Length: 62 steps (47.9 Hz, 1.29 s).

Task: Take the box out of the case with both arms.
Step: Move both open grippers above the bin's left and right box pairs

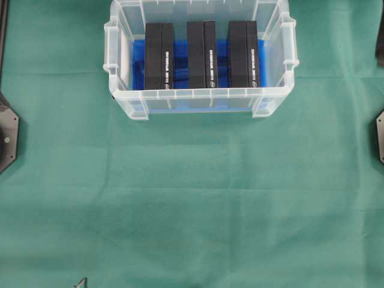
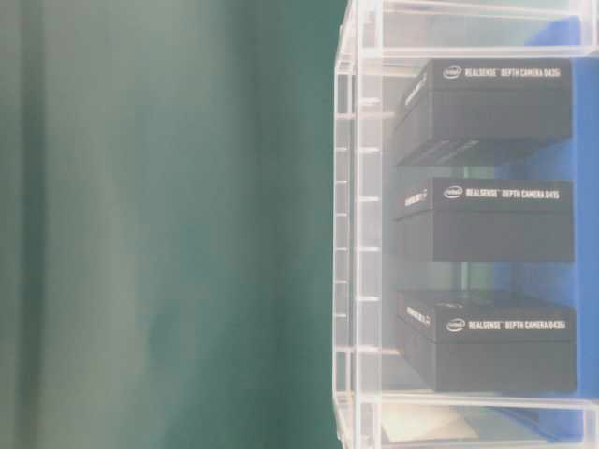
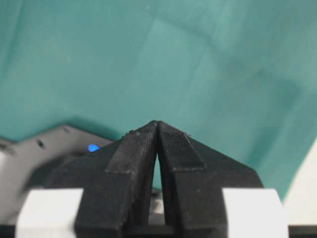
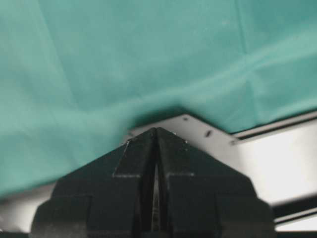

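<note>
The clear plastic case (image 1: 198, 94) stands at the top middle of the green cloth, with a blue liner (image 1: 180, 60) at its bottom. Three black boxes stand side by side inside it: left (image 1: 159, 55), middle (image 1: 201, 54), right (image 1: 243, 54). The table-level view shows the case wall (image 2: 351, 234) and the boxes stacked in the picture (image 2: 501, 220). My left gripper (image 3: 157, 122) is shut, tips together, with nothing in it, over bare cloth. My right gripper (image 4: 156, 129) is likewise shut and holds nothing. Neither gripper is near the case.
Green cloth (image 1: 192, 198) covers the table. Black mounting plates sit at the left edge (image 1: 7, 135) and right edge (image 1: 380, 135). A small dark tip (image 1: 81, 283) pokes in at the bottom edge. A grey plate (image 4: 247, 163) lies under the right gripper.
</note>
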{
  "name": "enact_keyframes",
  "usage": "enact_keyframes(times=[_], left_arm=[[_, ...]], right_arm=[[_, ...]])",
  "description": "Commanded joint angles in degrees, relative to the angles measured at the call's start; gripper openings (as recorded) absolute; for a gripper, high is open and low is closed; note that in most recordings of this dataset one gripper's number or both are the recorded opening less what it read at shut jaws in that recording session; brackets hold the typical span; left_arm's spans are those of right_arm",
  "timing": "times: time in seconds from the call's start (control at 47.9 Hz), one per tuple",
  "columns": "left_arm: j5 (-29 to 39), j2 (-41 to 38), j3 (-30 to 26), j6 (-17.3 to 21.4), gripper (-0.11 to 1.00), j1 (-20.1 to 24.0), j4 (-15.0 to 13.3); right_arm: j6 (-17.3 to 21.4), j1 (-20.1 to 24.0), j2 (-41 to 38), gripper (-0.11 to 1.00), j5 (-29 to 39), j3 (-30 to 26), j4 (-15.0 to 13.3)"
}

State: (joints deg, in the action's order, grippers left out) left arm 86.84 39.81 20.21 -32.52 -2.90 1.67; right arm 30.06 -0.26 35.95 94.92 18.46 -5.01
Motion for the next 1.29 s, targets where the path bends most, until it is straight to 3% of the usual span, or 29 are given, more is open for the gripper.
enact_keyframes(times=[0.0,0.167,0.25,0.334,0.417,0.689,0.814,0.939,1.148,1.273], left_arm=[[0.53,0.00,-1.32,-7.56,0.00,0.35,0.35],[2.72,-0.09,-1.32,-29.62,0.00,0.35,0.88],[5.01,-0.09,-1.32,-40.52,0.00,0.35,0.88],[6.77,-0.26,-1.41,-47.55,0.00,0.35,0.79],[7.12,-0.35,-1.49,-50.71,0.00,0.35,0.79],[7.47,-0.97,-1.76,-50.71,0.00,1.41,0.88],[7.73,-1.32,-1.85,-48.08,0.00,5.54,1.49],[7.65,-1.67,-2.11,-41.75,0.00,12.39,1.49],[7.21,-3.52,-3.25,-29.88,0.00,22.68,1.14],[7.03,-4.31,-3.78,-27.86,0.00,24.52,1.14]], right_arm=[[8.35,-0.35,0.26,0.00,0.18,-1.67,-0.35],[30.94,-0.79,0.26,0.00,0.18,-1.58,-0.62],[39.64,-0.79,0.26,0.00,0.35,-1.49,-0.62],[46.49,-0.70,0.26,0.00,0.09,-1.58,-0.62],[50.01,-0.79,0.18,0.00,0.00,-1.58,-0.53],[50.54,-1.05,-0.53,0.00,0.09,-1.76,-0.79],[49.57,-4.83,-0.88,0.00,-0.35,-1.85,-3.69],[44.30,-10.90,-1.49,0.00,-2.11,-1.93,-6.06],[33.40,-23.12,-4.39,0.00,-4.31,-2.46,-6.15],[31.20,-26.54,-6.24,0.00,-5.71,-2.81,-5.98]])
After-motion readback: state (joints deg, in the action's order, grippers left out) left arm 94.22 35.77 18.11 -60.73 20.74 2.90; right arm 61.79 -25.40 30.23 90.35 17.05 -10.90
